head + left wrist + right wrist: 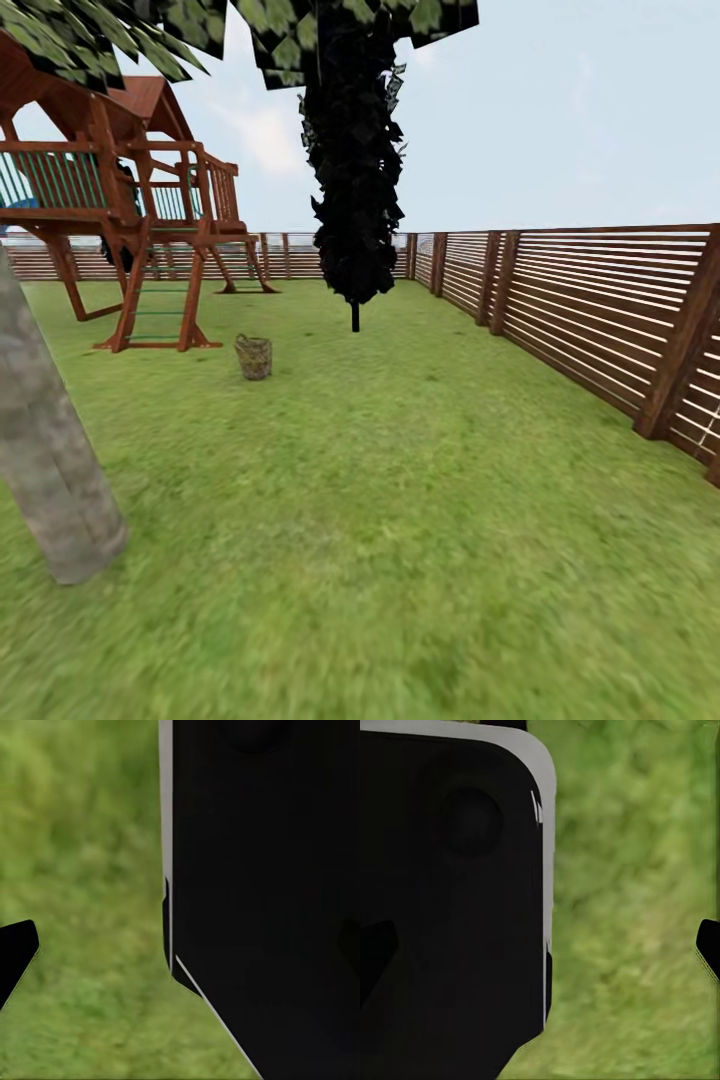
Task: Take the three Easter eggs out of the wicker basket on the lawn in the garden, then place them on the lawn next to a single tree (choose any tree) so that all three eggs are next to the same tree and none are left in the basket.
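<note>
The wicker basket (254, 357) stands on the lawn (400, 520) a good way ahead, left of centre and near the foot of the play tower. It is too far off to make out any Easter eggs inside it. A thick mottled grey-brown tree trunk (50, 470) rises close by at my left. In the left wrist view, my left gripper (180, 945) is open over grass, with one dark fingertip (15, 952) at the picture's edge. My right gripper (540, 952) is open too, holding nothing, and one fingertip (709, 945) shows against grass.
A wooden play tower (130, 210) stands at the back left. A black-leaved tree with a thin trunk (352, 200) is behind the basket. A brown slatted fence (600, 310) runs along the right and back. The robot's black body (262, 900) sits beside each gripper.
</note>
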